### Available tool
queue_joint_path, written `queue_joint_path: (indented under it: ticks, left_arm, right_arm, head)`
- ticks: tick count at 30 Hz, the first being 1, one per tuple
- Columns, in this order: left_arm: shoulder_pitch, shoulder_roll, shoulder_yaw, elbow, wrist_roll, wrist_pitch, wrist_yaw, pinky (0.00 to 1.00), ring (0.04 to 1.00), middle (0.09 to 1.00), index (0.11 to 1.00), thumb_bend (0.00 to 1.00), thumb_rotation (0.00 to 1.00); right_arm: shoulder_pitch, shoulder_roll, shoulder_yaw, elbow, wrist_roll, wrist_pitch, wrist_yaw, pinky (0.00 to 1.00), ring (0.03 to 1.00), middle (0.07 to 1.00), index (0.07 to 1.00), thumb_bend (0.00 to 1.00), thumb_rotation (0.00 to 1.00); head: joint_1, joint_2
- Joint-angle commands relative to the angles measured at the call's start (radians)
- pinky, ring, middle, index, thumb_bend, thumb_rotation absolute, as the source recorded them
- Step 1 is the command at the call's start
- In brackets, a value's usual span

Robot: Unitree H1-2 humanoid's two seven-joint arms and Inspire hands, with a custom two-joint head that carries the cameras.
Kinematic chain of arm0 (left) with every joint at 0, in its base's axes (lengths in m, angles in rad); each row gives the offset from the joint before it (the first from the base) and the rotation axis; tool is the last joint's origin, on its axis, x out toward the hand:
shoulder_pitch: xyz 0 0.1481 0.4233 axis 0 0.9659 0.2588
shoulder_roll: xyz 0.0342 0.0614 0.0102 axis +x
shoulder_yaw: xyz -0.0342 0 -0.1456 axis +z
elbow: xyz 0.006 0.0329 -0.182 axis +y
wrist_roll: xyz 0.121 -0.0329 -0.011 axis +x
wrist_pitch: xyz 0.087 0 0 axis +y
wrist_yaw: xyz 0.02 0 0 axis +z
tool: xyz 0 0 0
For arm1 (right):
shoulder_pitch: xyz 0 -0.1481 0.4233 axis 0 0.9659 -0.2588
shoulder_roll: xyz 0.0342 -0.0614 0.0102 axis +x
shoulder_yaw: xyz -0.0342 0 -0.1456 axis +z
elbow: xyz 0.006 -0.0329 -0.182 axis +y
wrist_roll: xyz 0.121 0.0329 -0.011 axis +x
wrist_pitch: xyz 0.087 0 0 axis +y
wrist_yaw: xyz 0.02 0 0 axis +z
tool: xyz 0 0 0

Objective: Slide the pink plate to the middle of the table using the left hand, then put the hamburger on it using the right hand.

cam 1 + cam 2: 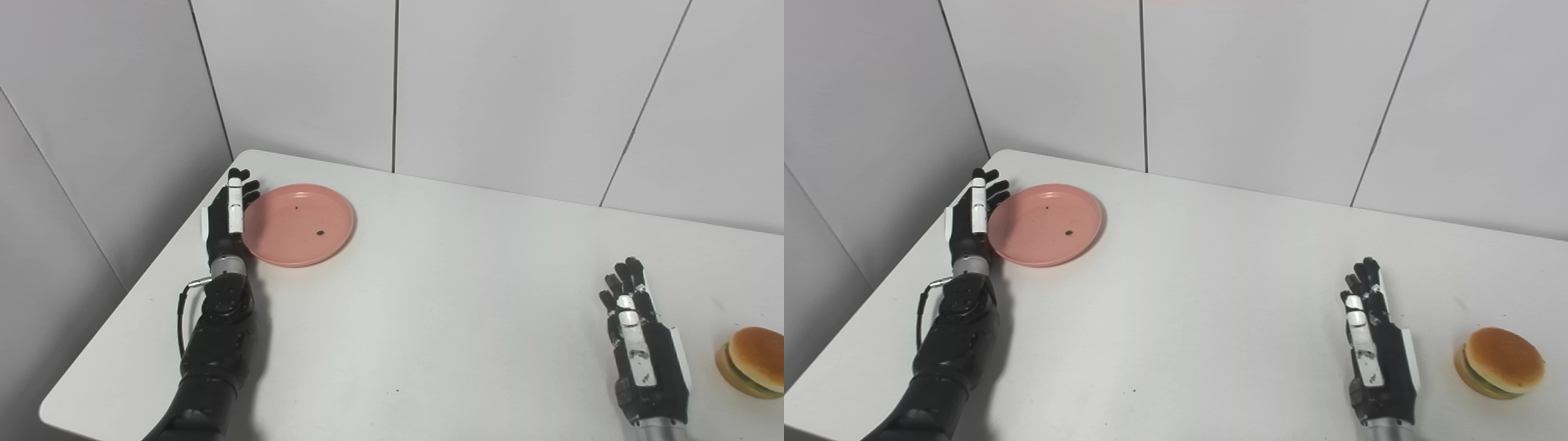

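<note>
Touching pink plate (299, 224): left robot hand (229, 215) | hamburger (1499, 362) beside right robot hand (1377, 355)

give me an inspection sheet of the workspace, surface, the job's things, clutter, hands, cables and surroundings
Surface: white table, a few small dark specks on it.
Job's things: pink plate near the far left corner, empty but for two dark specks; hamburger at the near right, on the table, not on the plate.
Clutter: nothing seen.
Hands: left hand open, fingers straight, set edge-on against the plate's left rim; right hand open, holding nothing, beside the hamburger and apart from it.
Cables: a thin black cable loop at the left wrist.
Surroundings: plain grey wall panels with dark seams behind and to the left.
</note>
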Motion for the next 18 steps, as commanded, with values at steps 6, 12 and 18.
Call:
queue_joint_path:
  ticks: [6, 12, 18]
  left_arm:
    - [-0.004, -0.019, -0.018, -0.073, -0.035, 0.048, -0.081, 0.82, 0.776, 0.760, 0.756, 0.64, 1.00]
    - [-0.003, -0.057, -0.003, -0.090, -0.116, 0.073, -0.143, 0.79, 0.763, 0.747, 0.746, 0.66, 1.00]
    - [0.003, -0.099, -0.016, -0.129, -0.128, 0.089, -0.173, 0.78, 0.753, 0.737, 0.732, 0.68, 1.00]
  right_arm:
    - [0.039, -0.015, -0.017, 0.040, 0.003, -0.019, 0.004, 1.00, 1.000, 0.998, 0.993, 0.61, 0.76]
    - [0.042, -0.007, -0.013, 0.022, 0.000, 0.000, -0.005, 1.00, 1.000, 0.999, 0.993, 0.60, 0.76]
    - [0.042, -0.005, -0.010, 0.017, -0.009, 0.012, -0.011, 1.00, 1.000, 1.000, 0.990, 0.61, 0.77]
  head:
    - [-0.007, 0.005]
    - [-0.018, 0.002]
    - [-0.022, 0.004]
